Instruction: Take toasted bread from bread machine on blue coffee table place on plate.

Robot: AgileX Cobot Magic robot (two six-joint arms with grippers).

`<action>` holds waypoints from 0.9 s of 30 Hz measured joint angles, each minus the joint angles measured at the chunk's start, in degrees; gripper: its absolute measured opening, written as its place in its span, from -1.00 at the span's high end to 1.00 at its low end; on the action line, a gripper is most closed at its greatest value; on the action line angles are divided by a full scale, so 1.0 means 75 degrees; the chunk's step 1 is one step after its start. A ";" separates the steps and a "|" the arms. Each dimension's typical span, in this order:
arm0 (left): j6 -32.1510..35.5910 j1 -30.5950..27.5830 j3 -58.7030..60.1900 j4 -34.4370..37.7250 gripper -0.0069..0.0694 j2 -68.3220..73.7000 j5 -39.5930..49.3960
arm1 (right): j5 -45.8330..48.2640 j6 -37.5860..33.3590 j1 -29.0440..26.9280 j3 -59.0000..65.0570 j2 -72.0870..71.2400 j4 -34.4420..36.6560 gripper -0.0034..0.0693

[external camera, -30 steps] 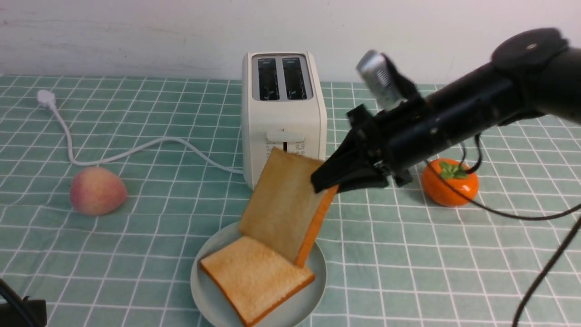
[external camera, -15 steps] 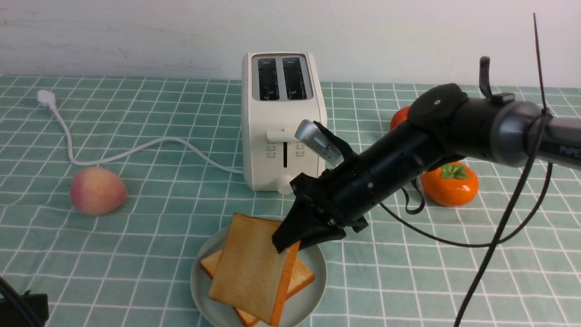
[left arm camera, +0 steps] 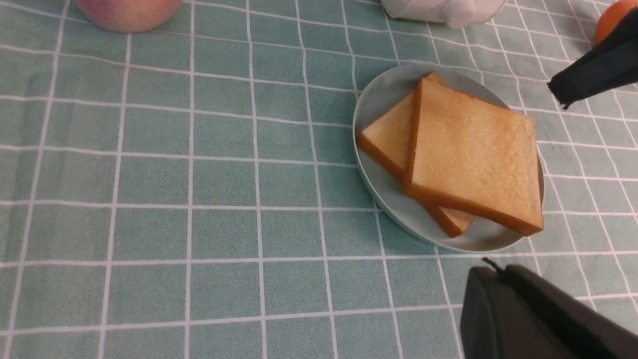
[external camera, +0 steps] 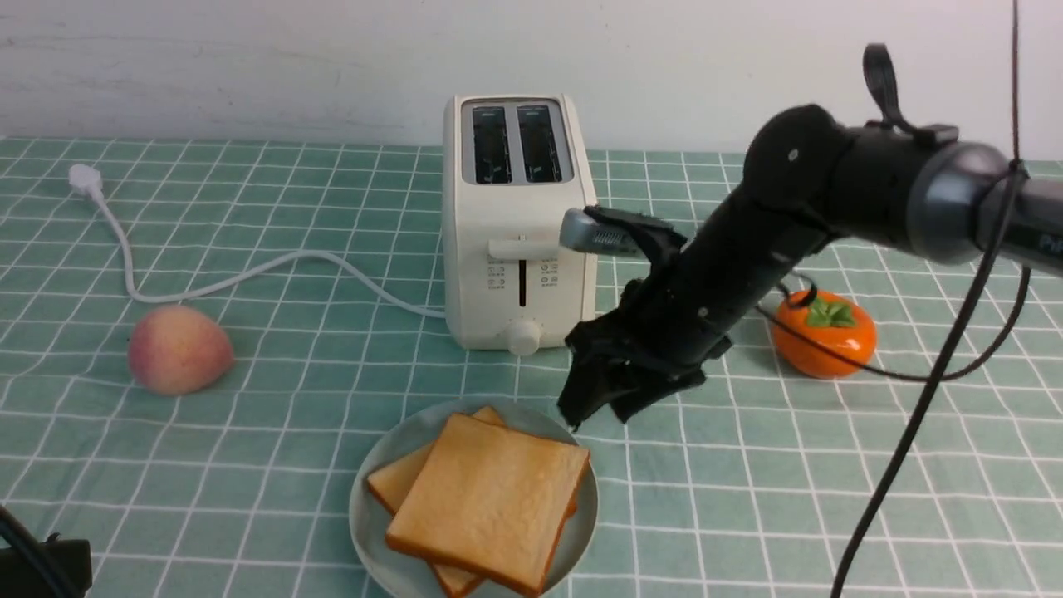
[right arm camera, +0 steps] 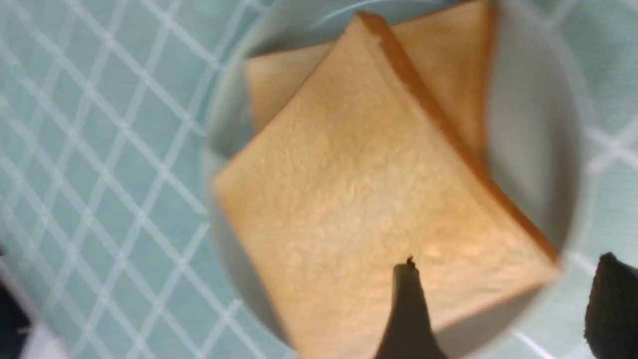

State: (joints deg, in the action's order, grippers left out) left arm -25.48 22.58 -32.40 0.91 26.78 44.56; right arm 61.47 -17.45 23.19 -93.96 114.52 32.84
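At the near middle of the surface [external camera: 249, 432], a pale teal cloth with a white grid, sits the round plate [external camera: 363, 523]. Both pieces of toasted bread lie flat on it. The top slice [external camera: 490, 498] rests across the lower slice [external camera: 399, 486], turned a little relative to it. The lower one's corners stick out toward 9 and 12 o'clock, and the top slice's near corner slightly overhangs the rim.

From the plate, the bread machine [external camera: 519, 216] stands upright at 12 o'clock, apart from the rim. Its two slots are dark and its lever is at the top of its track. A white cord [external camera: 249, 274] runs from it toward 10 o'clock and ends in a plug [external camera: 83, 178]. A peach [external camera: 177, 349] lies at 10 o'clock and an orange persimmon [external camera: 824, 332] at 2 o'clock, both well apart from the plate.

The right end effector [external camera: 596, 418] hangs at 1 o'clock of the plate, just above its far rim. Its black fingers [right arm camera: 408, 309] are spread and empty, clear of the toast. The left end effector [left arm camera: 491, 279] is clenched on nothing, held high off to the plate's left and touching neither plate nor bread.
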 joint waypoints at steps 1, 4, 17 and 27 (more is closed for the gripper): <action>0.0000 0.0000 0.0000 0.0000 0.86 0.0000 0.0015 | 0.0365 0.0597 0.0000 -0.0288 -0.0159 -0.0772 -0.21; 0.0000 0.0000 0.0000 0.0000 0.86 0.0000 0.0023 | 0.0972 0.1692 0.0000 -0.0866 -0.0625 -0.2088 0.10; 0.0261 0.0000 0.0000 -0.0268 0.86 0.0000 -0.1021 | 0.1363 0.3633 -0.0005 -0.0166 -0.6078 -0.4190 0.94; 0.0317 0.0000 0.0000 -0.0349 0.86 0.0278 -0.2700 | -0.1649 0.3851 -0.0005 0.5753 -1.2935 -0.4865 0.93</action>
State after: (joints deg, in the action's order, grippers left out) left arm -23.10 22.58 -32.40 -1.71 28.86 24.31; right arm 49.10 11.43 23.15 -50.81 17.51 -3.65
